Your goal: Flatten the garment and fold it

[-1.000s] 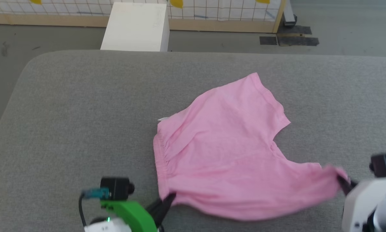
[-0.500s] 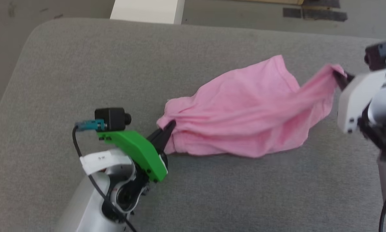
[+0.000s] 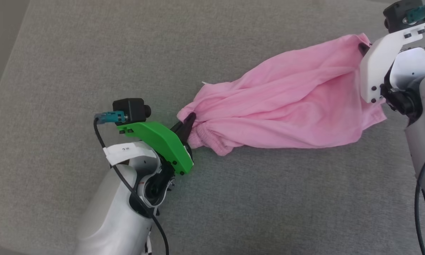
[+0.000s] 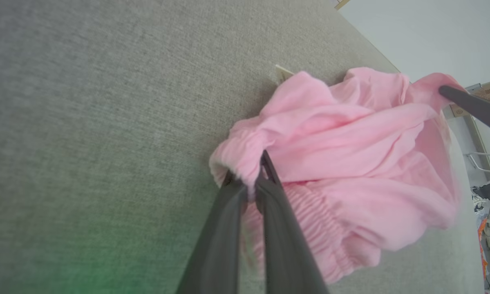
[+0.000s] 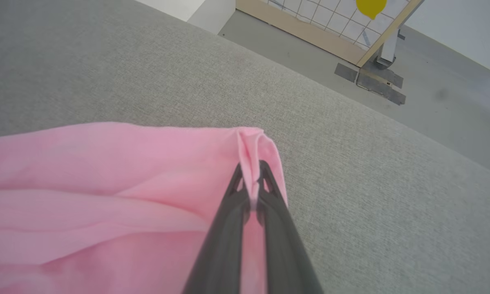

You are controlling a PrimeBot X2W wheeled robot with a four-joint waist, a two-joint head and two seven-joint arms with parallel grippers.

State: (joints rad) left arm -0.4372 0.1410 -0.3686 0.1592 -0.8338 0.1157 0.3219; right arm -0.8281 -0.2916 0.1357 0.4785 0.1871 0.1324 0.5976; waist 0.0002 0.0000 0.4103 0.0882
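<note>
**Garment pinched at both ends, strung across the bench**

Left arm: the pale forearm rises from below the garment's (image 3: 286, 106) waistband end, wrist bent toward the cloth and carrying a green bracket (image 3: 155, 140) with a small black camera (image 3: 130, 109) above it. The left fingers (image 3: 185, 127) point up and toward the garment and are pressed together on a bunch of the gathered waistband (image 3: 212, 140). In the left wrist view the left fingers (image 4: 224, 228) close on that elastic edge, with cloth (image 4: 351, 163) spilling to either side of the tips.

Right arm: the forearm stands at the garment's opposite end, its white bracket (image 3: 379, 67) lying over the cloth. The right fingers (image 3: 364, 47) are clamped on the upper corner there. In the right wrist view the right fingers (image 5: 224, 237) are closed, with a narrow fold of pink cloth (image 5: 106, 183) pinched between the tips.

Garment: it lies slantwise on the grey bench (image 3: 74, 71), bunched into long folds between the two grips and widest at the right-hand end. That corner appears raised off the bench; contact at the waistband end cannot be told. A small white label (image 3: 205, 83) sticks out at the upper edge, near the waistband.
</note>
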